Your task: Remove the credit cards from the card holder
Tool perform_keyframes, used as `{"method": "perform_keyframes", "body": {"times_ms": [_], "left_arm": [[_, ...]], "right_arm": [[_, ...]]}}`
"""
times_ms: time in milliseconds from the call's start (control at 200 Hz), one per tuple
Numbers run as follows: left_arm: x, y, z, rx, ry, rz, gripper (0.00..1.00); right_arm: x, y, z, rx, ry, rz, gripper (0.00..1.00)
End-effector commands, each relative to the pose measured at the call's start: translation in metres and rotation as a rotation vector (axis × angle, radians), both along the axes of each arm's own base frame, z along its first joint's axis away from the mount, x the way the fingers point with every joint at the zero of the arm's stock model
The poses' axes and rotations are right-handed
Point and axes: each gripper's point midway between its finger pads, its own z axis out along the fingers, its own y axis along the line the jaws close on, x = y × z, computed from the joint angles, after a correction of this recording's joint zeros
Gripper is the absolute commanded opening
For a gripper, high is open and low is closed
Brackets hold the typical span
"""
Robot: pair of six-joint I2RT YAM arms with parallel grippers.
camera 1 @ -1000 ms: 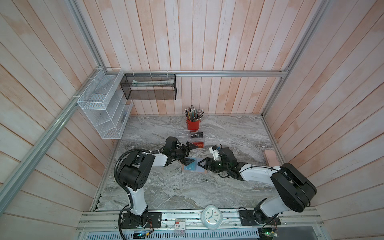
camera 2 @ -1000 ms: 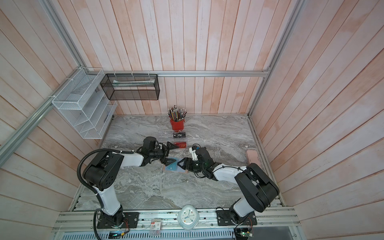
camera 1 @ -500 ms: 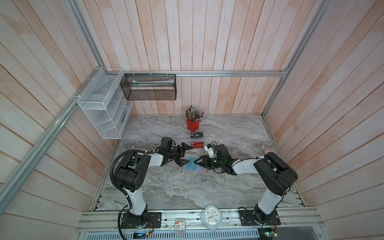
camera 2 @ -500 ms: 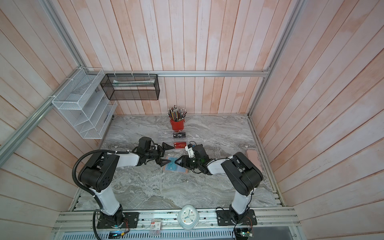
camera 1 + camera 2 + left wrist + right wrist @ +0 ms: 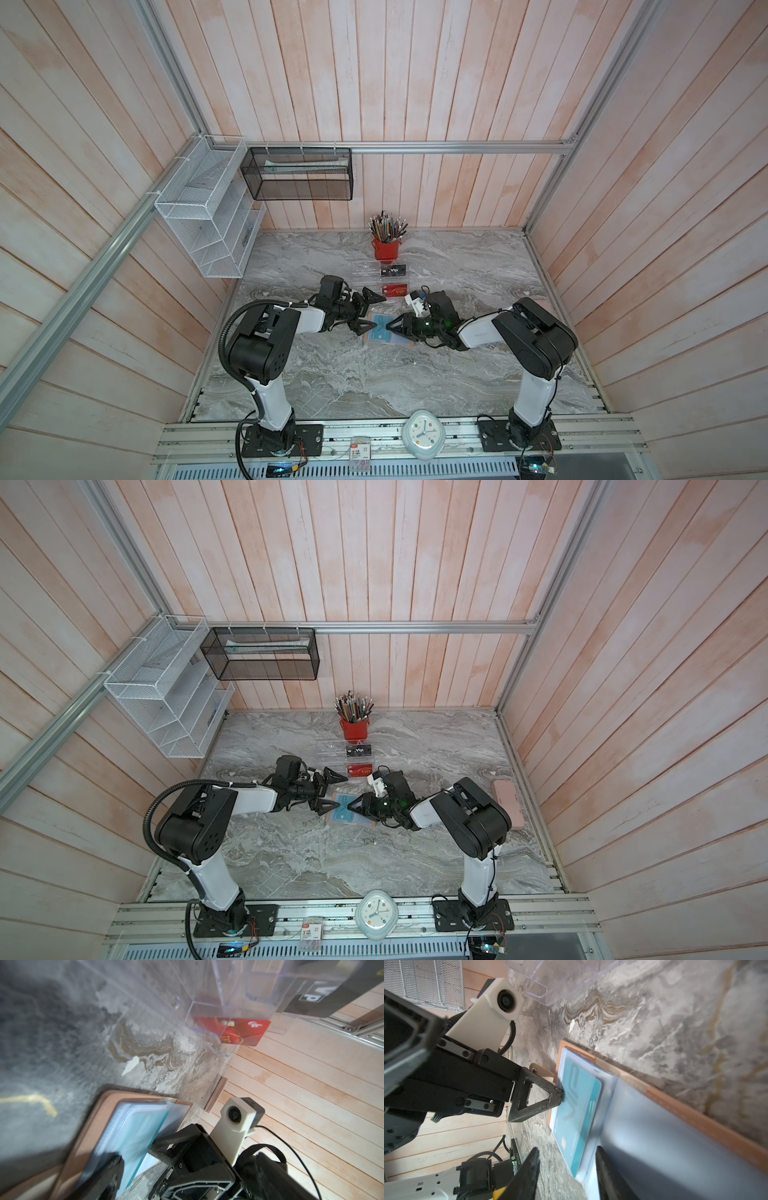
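The right gripper point(image 5: 566, 1149) hangs low over the open card holder point(image 5: 695, 1118), jaws part-spread and straddling the near end of the teal card point(image 5: 577, 1105), with nothing visibly clamped. Facing it, the left gripper point(image 5: 368, 312) is spread wide, 1 fingertip point(image 5: 559, 1095) hovering over the card's far edge beside the strap tab, not yet pinning the holder to the marble table point(image 5: 332, 374). The teal card lies flat, apparently in a clear sleeve, on the holder's open page between both arms. Beyond, the black card point(image 5: 392, 271) and red card point(image 5: 395, 290) stand in the clear rack point(image 5: 365, 268), so 2 of 3 look done. The third extraction is in hand. Next, the right jaws need to nip the card's exposed end and draw it along the sleeve while the left holds the holder down.
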Motion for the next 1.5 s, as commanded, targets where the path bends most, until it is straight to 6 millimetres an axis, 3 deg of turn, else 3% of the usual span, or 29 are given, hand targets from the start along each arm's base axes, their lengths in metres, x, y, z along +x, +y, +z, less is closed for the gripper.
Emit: {"method": "perform_keyframes", "body": {"times_ms": [0, 565, 675, 850, 1200, 1495], "left_arm": [[-0.012, 0.009, -0.015, 0.046, 0.038, -0.010, 1.00], [-0.019, 0.014, -0.026, 0.056, 0.056, -0.015, 1.00], [-0.020, 0.015, -0.028, 0.055, 0.058, -0.015, 1.00], [-0.021, 0.015, -0.030, 0.056, 0.061, -0.014, 1.00], [-0.019, 0.016, -0.032, 0.057, 0.066, -0.009, 1.00], [-0.020, 0.016, -0.035, 0.059, 0.070, -0.009, 1.00]], "right_arm": [[0.007, 0.005, 0.000, 0.023, 0.002, 0.000, 0.43], [0.008, 0.010, -0.014, 0.051, 0.037, 0.001, 0.27], [0.008, 0.010, -0.016, 0.052, 0.040, 0.002, 0.20], [0.007, 0.010, -0.016, 0.053, 0.040, 0.002, 0.18], [0.006, 0.007, -0.021, 0.041, 0.044, 0.000, 0.01], [0.007, 0.004, -0.022, 0.020, 0.040, -0.002, 0.00]]}}
